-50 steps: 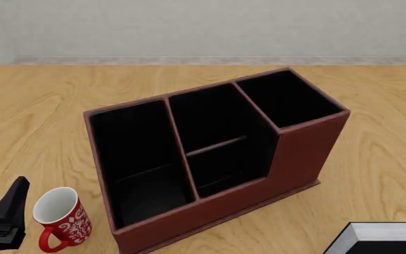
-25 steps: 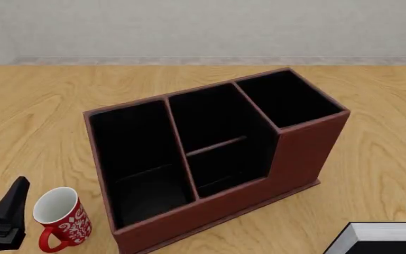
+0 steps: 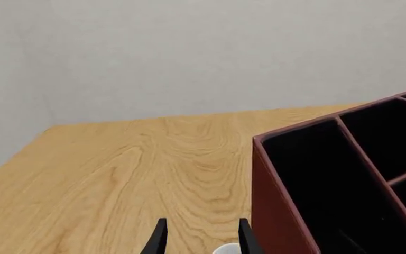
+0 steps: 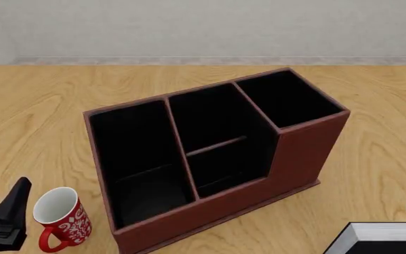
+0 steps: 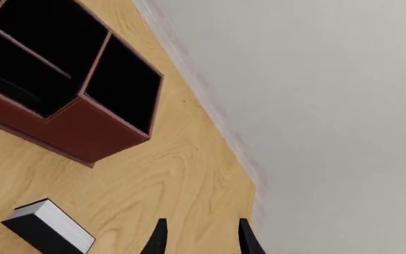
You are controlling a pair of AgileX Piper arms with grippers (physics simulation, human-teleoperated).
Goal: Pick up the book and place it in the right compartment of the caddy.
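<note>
Nearest: book flat on wood-grain table, front right, apart from caddy; red mug front left beside left gripper, fingers slightly parted, empty; right gripper likewise. Beyond: right compartment empty, then pale wall.

Book apart from caddy — open pincer empty

right compartment of caddy: open on top, nothing inside or above it. Full-height walls all round, so entry only from above. Bare surface between book and caddy. Red mug sits just beside left hand, near caddy's left front corner.
</note>
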